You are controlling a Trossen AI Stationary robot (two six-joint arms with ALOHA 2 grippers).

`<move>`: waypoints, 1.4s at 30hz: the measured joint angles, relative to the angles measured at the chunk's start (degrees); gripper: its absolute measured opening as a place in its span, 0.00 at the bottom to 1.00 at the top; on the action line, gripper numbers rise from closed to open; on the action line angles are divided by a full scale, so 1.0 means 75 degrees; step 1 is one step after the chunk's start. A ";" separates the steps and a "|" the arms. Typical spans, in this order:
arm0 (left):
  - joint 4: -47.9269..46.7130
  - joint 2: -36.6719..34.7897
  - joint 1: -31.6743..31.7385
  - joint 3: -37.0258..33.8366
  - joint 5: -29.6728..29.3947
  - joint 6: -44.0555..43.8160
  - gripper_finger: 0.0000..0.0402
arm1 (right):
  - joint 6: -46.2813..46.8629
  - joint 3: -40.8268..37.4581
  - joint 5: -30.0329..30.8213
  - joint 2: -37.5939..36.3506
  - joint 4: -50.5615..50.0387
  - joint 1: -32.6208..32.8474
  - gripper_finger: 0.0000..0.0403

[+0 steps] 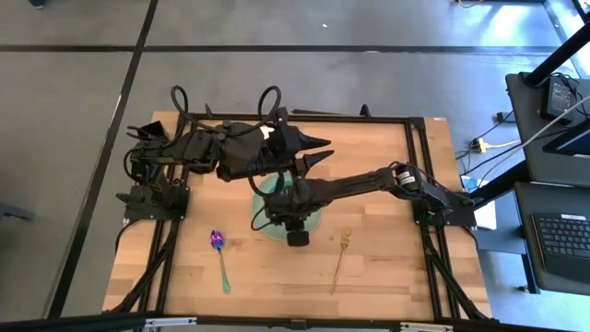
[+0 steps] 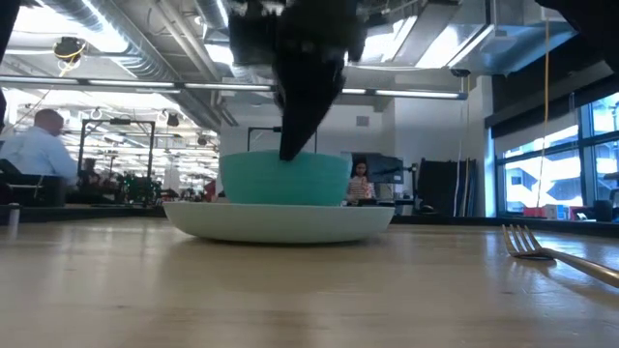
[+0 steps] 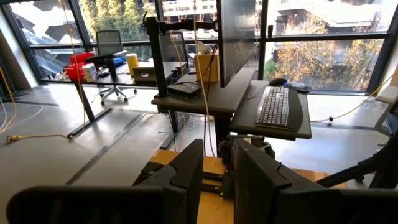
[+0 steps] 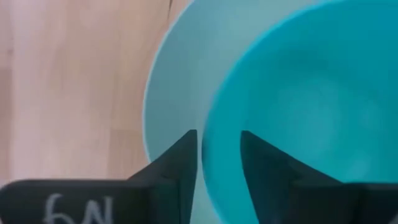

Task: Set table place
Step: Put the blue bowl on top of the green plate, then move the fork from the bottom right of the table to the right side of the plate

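Note:
A teal bowl [image 2: 290, 179] stands in a pale green plate [image 2: 280, 220] at the middle of the wood table [image 1: 387, 277]. My right gripper [image 4: 219, 149] comes down from above at the bowl's rim, open: one finger stands outside the rim and one inside the bowl [image 4: 311, 106], with a gap on both sides. The spoon with the purple head [image 1: 219, 258] lies left of the plate, and the gold fork [image 1: 341, 258] lies right of it, both flat on the table. My left gripper [image 1: 321, 152] is open and empty, held above the table's far side.
My left arm reaches from the left edge of the table to above its middle, high over the table top. Black frame rails [image 1: 171, 249] run along the table's left and right sides. There is bare wood near the front edge between the spoon and the fork. People show in the room beyond.

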 joint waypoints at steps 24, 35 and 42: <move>-0.6345 -0.1393 -0.1635 -0.0721 -0.0066 -0.9415 0.21 | 0.1160 0.2357 -0.0417 -0.1008 -0.3966 0.0893 0.31; -0.5866 -0.0858 -0.3160 -0.4004 0.1860 -1.3648 0.21 | 0.1160 0.2354 -0.0414 -0.0997 -0.3975 0.1552 0.31; -0.3445 -0.0652 -0.3750 -0.5915 0.2009 -1.5881 0.21 | 0.1193 0.2354 -0.0402 -0.0997 -0.3886 0.1669 0.31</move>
